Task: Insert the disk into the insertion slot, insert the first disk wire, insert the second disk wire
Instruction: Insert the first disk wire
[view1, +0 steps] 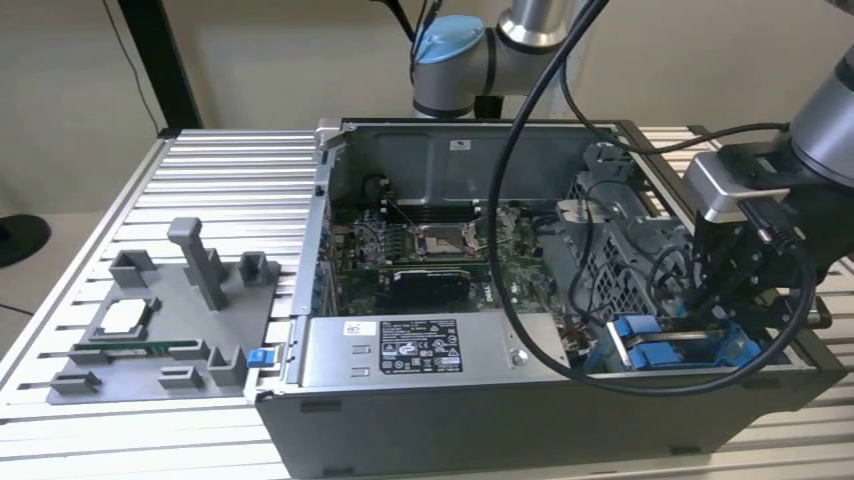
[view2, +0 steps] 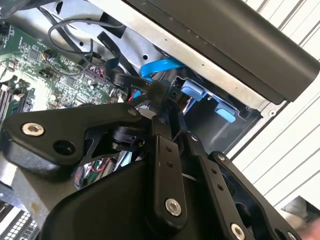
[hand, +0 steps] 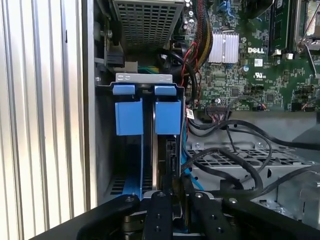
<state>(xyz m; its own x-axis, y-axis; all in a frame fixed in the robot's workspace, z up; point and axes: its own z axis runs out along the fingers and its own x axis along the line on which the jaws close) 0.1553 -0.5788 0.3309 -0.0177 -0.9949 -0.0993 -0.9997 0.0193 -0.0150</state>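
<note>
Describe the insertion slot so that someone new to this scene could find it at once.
Find the open computer case on the slatted table. At its near corner on the exterior view's right, beyond the grey labelled power-supply box, sits a perforated metal cage. The insertion slot is the narrow bay there, set apart by its bright blue plastic tabs and rails.

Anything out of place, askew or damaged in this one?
Nothing looks damaged or spilled. The gripper sits at the insertion slot, whose blue tabs stand level. Loose black cables drape over the perforated cage beside it, untidy but unbroken.
</note>
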